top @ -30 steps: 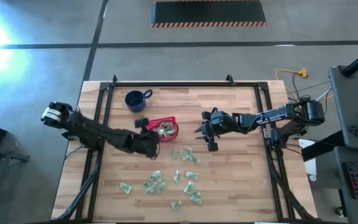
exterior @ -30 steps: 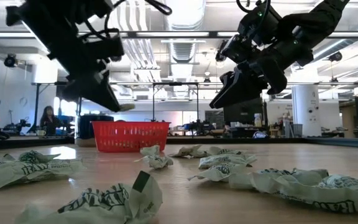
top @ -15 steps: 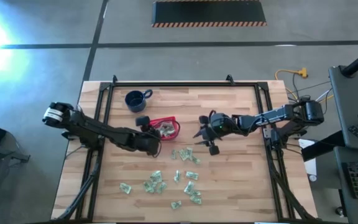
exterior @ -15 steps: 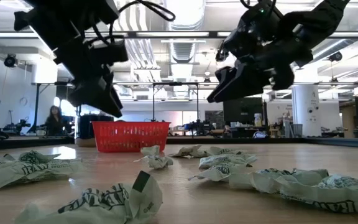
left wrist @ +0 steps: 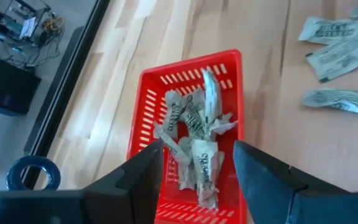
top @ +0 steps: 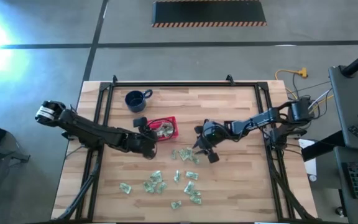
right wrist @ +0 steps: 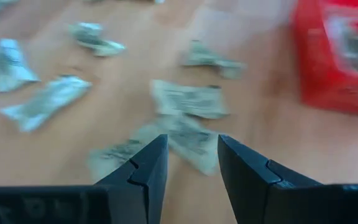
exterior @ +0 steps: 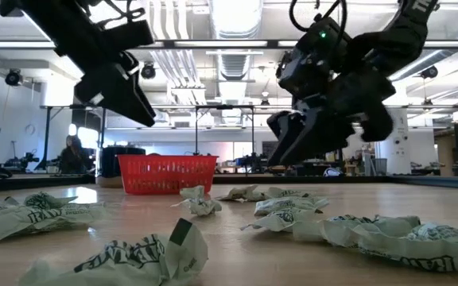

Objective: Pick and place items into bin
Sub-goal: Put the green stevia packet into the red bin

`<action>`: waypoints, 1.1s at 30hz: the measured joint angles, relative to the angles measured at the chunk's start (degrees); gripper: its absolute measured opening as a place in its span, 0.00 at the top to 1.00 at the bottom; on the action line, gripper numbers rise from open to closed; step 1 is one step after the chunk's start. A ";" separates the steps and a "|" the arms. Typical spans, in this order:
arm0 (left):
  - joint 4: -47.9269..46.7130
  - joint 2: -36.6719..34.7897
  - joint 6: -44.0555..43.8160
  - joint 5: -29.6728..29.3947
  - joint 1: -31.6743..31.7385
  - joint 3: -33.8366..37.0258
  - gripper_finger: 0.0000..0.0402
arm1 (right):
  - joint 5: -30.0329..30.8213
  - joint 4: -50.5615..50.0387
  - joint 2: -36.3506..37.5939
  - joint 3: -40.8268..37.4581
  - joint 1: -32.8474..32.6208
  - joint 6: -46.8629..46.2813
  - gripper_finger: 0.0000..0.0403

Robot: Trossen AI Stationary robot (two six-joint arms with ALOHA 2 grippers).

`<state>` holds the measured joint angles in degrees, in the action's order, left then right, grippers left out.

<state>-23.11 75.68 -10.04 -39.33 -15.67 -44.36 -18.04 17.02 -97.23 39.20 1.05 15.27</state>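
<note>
Both dark robot arms are sitting in new spots: the right gripper point(top: 202, 149) is lower and closer to the wrappers than a second ago, and the left gripper point(left wrist: 197, 163) is hanging over the small red plastic basket with holes in its sides point(top: 164, 129). Its fingers are apart and holding nothing. The basket is right under them, with some pieces already inside. The right fingers are apart too, with the tiny green-and-white crinkly wrappers point(top: 186, 154) just ahead. They aren't pinching any wrappers yet, or pushing them away.
</note>
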 joint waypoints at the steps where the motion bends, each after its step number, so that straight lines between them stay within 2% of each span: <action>1: 0.06 -0.05 -0.16 0.02 -0.36 -0.02 0.55 | -1.57 -0.10 -0.30 0.00 -0.08 -0.65 0.67; 4: 0.00 -0.14 -0.22 0.09 -1.50 0.00 0.55 | -4.17 0.00 -0.52 0.00 -0.33 -2.96 0.67; 11: 0.04 -0.18 -1.58 0.02 -2.06 0.32 0.55 | -4.30 1.31 -2.40 0.07 -3.57 -4.76 0.67; 15: 0.06 -0.18 -1.67 0.04 -2.08 0.50 0.55 | -0.22 1.12 -3.53 0.02 -4.64 -5.24 0.67; 29: 0.15 -0.18 -1.80 0.04 -2.08 0.53 0.55 | 1.56 1.63 -6.69 0.11 -4.80 -7.80 0.67; 33: 0.15 -0.18 -1.80 0.04 -2.15 0.48 0.55 | 2.88 1.32 -6.50 0.11 -4.85 -7.58 0.72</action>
<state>-22.96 75.50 -11.84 -39.29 -17.82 -43.88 -15.15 18.34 -103.72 39.31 -3.79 7.69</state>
